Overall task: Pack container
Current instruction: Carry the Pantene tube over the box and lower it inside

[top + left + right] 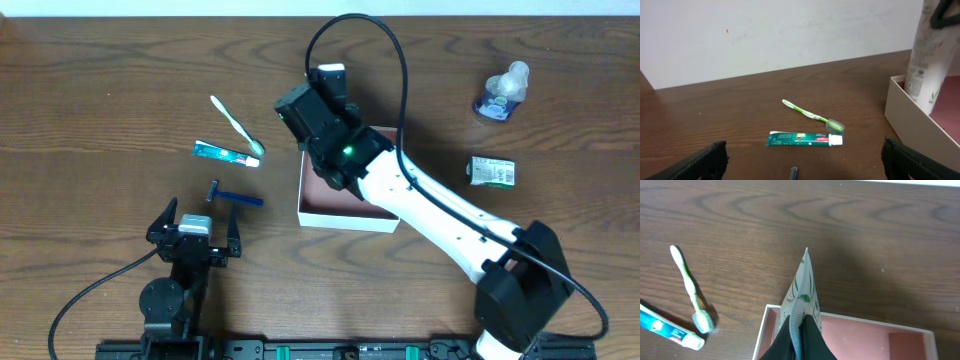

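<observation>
I am watching the right end effector point(800, 339) clamping a white leaf-printed tube point(801, 292) and holding it roughly upright at the far left corner of the container point(345, 218), which is sitting mid-counter point(90, 120). The left end effector point(197, 222) is hovering by the counter's near edge, fingers apart and empty. A toothbrush point(235, 125), toothpaste point(225, 153) and razor point(235, 198) are lying left of the container; a bottle point(500, 92) and small carton point(492, 172) are lying toward the right edge
</observation>
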Robot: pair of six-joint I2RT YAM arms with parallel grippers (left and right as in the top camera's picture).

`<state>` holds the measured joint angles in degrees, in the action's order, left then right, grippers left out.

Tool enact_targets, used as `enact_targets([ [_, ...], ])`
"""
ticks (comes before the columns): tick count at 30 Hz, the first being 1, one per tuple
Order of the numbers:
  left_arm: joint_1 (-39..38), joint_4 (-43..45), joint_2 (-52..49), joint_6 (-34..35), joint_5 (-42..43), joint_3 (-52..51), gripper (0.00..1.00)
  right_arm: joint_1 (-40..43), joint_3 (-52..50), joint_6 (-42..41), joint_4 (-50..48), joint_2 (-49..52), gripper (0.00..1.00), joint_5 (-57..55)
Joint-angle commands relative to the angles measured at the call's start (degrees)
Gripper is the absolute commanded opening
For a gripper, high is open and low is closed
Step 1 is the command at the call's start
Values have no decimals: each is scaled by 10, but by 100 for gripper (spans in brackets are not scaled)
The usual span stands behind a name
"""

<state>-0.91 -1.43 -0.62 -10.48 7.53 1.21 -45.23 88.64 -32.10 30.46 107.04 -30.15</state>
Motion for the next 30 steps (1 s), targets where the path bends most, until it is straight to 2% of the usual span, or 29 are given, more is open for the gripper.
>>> enact_targets([
  [1, 2, -19, 3, 3, 10, -10, 98, -5, 5, -13, -14, 0, 1, -29],
  [13, 2, -19, 3, 3, 10, -10, 98, -5, 5, -44, -20, 7, 1, -28],
  [14, 2, -19, 3, 3, 10, -10, 98, -5, 5, -44, -21, 9, 6, -27],
  [15, 2, -19, 3, 3, 10, -10, 98, -5, 5, -47, -20, 10, 16, -26],
  [16, 2, -19, 3, 3, 10, -10, 98, -5, 5, -47, -20, 11, 23, -24],
  [18, 2, -19, 3, 3, 10, -10, 98, -6, 5, -47, -20, 13, 33, -24],
  [21, 2, -19, 3, 3, 10, -10, 98, -6, 5, -47, -20, 15, 41, -21],
  [26, 2, -19, 3, 3, 10, -10, 98, -6, 5, -47, -22, 15, 41, -3],
  [30, 2, -19, 3, 3, 10, -10, 98, -6, 5, -63, -18, 15, 37, 17],
])
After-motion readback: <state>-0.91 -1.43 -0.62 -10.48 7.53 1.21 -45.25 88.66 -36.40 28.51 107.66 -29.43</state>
